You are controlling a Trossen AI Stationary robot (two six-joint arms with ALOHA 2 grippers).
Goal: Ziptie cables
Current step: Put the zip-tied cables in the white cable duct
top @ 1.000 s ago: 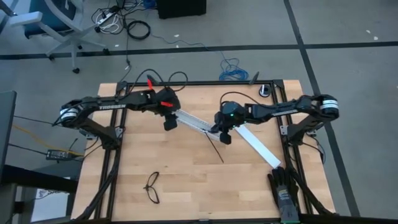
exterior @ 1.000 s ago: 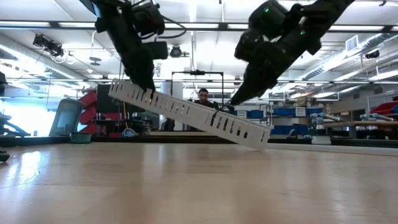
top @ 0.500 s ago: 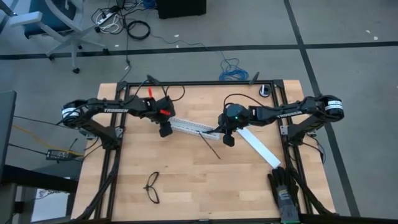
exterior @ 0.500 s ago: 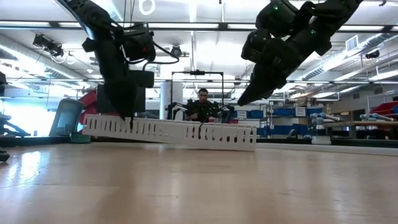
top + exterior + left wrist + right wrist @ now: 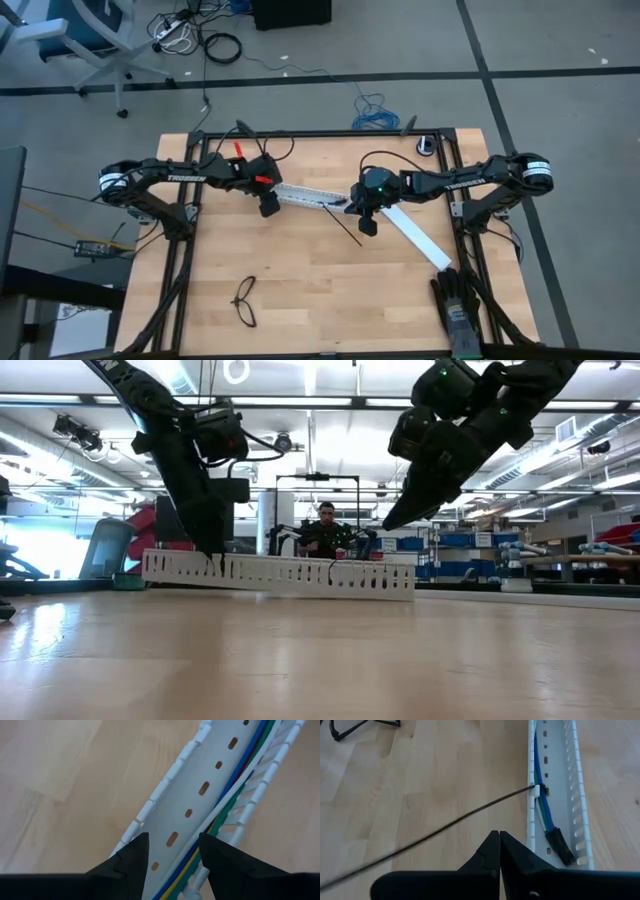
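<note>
A white slotted duct [image 5: 310, 196] lies level on the table, with the cables [image 5: 235, 785] (blue, white, green and yellow) running inside it to a dark end [image 5: 560, 845]. The ziptie [image 5: 343, 225], a thin dark strip, sticks through a slot in the duct's near wall [image 5: 536, 789] and trails over the table toward the near edge. My left gripper [image 5: 268, 207] is shut on the duct's left end. My right gripper [image 5: 366, 226] hangs shut above the duct's right end, beside the ziptie and apart from it [image 5: 499, 837]. My left gripper pinches the duct's left end [image 5: 165, 845] across its width, one finger [image 5: 132, 857] at each side wall. The fingers slant down from above and from the left, lying across the duct. The duct lies level along the table [image 5: 280, 573], cables between the walls.
A wide flat white strip [image 5: 415, 237] lies slanting from the duct's right end to the near right. Black thin-framed glasses [image 5: 245, 300] lie at the near left, dark gloves [image 5: 458, 308] at the near right corner. A person shows beyond the far edge [image 5: 327, 525].
My left gripper has gone down with the duct's left end. The duct was tilted with that end high and now lies level on the table; its right end stayed low. The ziptie swung with it.
</note>
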